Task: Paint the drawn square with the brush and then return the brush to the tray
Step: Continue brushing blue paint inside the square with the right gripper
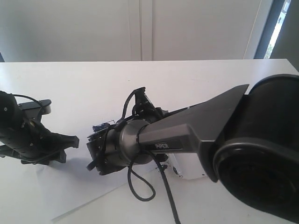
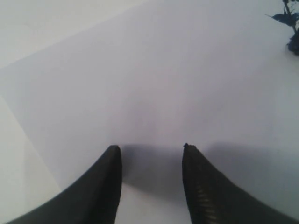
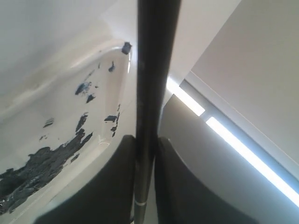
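Note:
My right gripper [image 3: 145, 137] is shut on the brush [image 3: 152, 70], whose black handle runs straight out between the fingers; its tip is out of view. Beside it lies the white tray [image 3: 56, 116], with a dark blue paint puddle [image 3: 37, 168] and splatters. A ragged dark-blue blotch, the drawn square [image 2: 289, 23], sits at the edge of the left wrist view on white paper [image 2: 154, 84]. My left gripper [image 2: 149, 147] hovers open over bare paper, apart from the blotch. In the exterior view the left gripper [image 1: 70, 141] is at the left and the blotch [image 1: 102, 126] shows by the right wrist.
The right arm [image 1: 196, 133] stretches across the table from the right and covers most of the tray; only a splattered bit of the tray [image 1: 180, 170] shows beneath it. A black cable [image 1: 140, 186] loops under the wrist. The paper's front corner [image 1: 70, 196] lies near the table's front.

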Motion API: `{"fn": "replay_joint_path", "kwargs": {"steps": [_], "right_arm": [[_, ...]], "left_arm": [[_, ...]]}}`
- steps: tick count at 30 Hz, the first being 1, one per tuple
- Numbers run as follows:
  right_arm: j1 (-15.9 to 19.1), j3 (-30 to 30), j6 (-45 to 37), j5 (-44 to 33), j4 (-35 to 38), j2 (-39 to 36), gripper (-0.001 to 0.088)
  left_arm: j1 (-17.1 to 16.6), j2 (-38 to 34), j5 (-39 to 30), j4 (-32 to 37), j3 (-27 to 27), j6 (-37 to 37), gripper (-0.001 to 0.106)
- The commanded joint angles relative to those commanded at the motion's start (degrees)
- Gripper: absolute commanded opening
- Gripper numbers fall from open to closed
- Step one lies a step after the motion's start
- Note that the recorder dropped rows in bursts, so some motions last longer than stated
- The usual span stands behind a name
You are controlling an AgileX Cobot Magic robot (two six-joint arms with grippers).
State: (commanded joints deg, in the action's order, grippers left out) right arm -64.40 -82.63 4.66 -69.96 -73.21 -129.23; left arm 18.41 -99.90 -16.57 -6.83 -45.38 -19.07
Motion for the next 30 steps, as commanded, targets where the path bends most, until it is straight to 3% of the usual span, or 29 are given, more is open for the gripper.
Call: {"fn": "replay_joint_path", "kwargs": {"steps": [15, 30], "right_arm": [[5.06, 0.0, -0.08, 0.0, -1.33, -0.26, 0.0], [-0.02, 0.0, 0.07, 0.0, 4.24, -0.26, 0.0]], "left_arm": [[0.0, 0.0, 0.09, 0.0, 0.0, 0.0, 0.048], [0.0, 0.0, 0.22, 0.0, 0.0, 0.0, 0.048]]}}
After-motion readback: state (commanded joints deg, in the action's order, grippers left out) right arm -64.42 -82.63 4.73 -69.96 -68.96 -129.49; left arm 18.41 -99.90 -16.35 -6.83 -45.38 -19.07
